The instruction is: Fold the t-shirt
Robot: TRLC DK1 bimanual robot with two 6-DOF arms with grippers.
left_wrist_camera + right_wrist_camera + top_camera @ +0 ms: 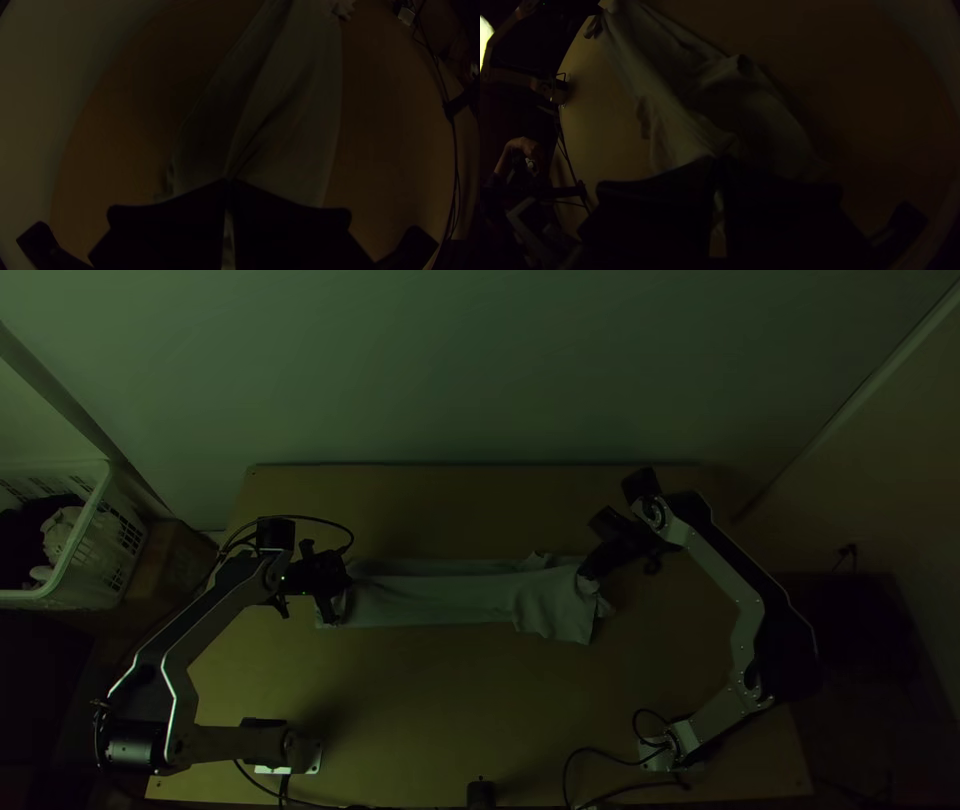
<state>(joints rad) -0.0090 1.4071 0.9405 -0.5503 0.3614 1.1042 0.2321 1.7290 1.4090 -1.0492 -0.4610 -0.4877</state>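
Pale greyish cloth, one t-shirt [450, 598], lay crosswise in the middle of the table [430, 700], pulled into a long narrow strip with a lengthwise fold. The end toward the right arm [735, 580] was wider and more rumpled, with crinkly edges, while the stretch between was pretty smooth. Two grippers were on it, one per end. The left gripper [340, 590] had its flat black fingers together with a pinch of fabric between them, and creases fanned out from that spot in the left wrist view. Same deal with the right gripper [588, 572]: fingers closed on the bunched end, cloth caught between.

As for room, there was a broad band of wood between the shirt and the near edge, plus a slimmer one on the far side, then the pale wall [480, 370] just past the table. Both arms curved in from the near corners, so the left arm [215, 620] took up the left side and the other one the right. Light wood top, straight edges, silver-grey links with black joints. Some thin black cables [605, 752] curled by the right arm's base. Off past the left side sat one white plastic basket [88, 532] with slotted walls, holding dark and light fabric [60, 535].
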